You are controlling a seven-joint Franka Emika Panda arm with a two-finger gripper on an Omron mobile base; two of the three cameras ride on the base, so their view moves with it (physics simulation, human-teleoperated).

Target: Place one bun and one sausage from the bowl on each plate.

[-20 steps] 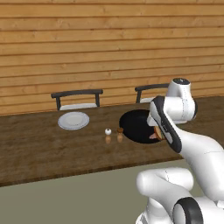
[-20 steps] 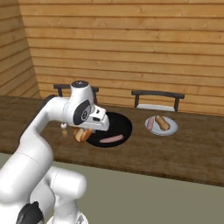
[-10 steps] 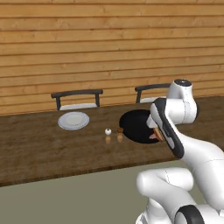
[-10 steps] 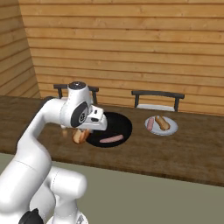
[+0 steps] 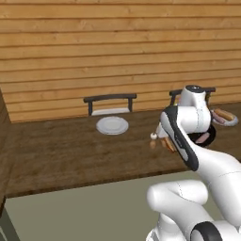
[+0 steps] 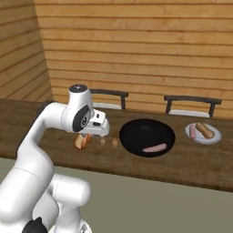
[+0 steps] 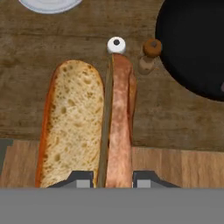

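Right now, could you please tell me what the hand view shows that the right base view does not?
The hand view gives the fingers closed on the bun, its crumbly cut face toward the camera, and the rim of an empty plate beyond it. The right base view gives the sausage lying in the bowl, the far plate already holding a bun and a sausage, and two chairs. Both take in the bun, the bowl and the two small shakers beside it.
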